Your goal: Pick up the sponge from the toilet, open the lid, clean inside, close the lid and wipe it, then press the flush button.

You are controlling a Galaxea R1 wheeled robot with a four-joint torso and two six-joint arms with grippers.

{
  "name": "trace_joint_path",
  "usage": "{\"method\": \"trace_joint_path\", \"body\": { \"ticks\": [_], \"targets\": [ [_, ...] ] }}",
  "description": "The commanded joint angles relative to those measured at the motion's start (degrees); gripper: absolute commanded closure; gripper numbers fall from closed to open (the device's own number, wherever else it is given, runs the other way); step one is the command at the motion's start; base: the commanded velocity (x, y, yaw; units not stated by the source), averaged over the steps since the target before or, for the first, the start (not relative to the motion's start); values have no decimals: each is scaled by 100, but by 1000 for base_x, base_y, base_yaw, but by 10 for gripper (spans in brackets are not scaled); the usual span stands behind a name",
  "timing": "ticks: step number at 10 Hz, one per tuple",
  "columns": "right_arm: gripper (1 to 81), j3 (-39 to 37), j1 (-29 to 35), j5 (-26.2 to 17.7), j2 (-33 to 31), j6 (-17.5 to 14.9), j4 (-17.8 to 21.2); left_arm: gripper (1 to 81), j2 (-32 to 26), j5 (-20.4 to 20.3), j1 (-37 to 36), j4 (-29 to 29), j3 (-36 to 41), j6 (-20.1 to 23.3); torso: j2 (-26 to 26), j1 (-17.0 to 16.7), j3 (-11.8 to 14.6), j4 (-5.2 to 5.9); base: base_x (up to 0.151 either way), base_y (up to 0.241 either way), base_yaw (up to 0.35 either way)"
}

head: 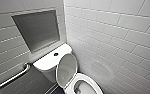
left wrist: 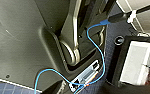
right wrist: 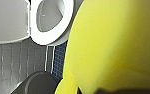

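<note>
White-tiled walls [head: 111,37] flank the toilet [head: 49,62], lid [head: 66,69] upright; right gripper [right wrist: 111,91] clasps the sponge [right wrist: 116,45].

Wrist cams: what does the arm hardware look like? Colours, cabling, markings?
Left wrist view: dark grey moulded shells with rounded contours. A thin bright blue cable loops down to a pale connector panel, and a black bar wears a white band. Right wrist view: a dark strip beside the sponge, likely arm hardware, no detail visible.

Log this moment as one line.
lid: raised | sponge: held close to right wrist camera, near toilet | flush button: on tank top
</note>
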Motion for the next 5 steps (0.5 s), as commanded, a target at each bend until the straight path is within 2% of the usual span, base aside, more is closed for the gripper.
{"method": "trace_joint_path", "body": {
  "ticks": [1, 2, 3, 4, 5],
  "targets": [
    [811, 162, 1036, -703, -406, 357, -117, 10, 342, -279, -123, -2872, -1015, 2426, 0, 0, 0, 0, 0, 0, 0],
    [811, 162, 1378, -971, -337, 461, -109, 10, 386, -546, -132, -3841, -1294, 3171, 0, 0, 0, 0, 0, 0, 0],
    [811, 136, 1686, -1211, -232, 592, -108, 10, 395, -830, -132, -4640, -1411, 3696, 0, 0, 0, 0, 0, 0, 0],
    [811, 50, 1888, -1275, -118, 681, -126, 10, 412, -887, -132, -4826, -1447, 3904, 0, 0, 0, 0, 0, 0, 0],
    [811, -135, 2199, -1362, 32, 700, -109, 10, 455, -895, -132, -4844, -1534, 3905, 0, 0, 0, 0, 0, 0, 0]
  ]
}}
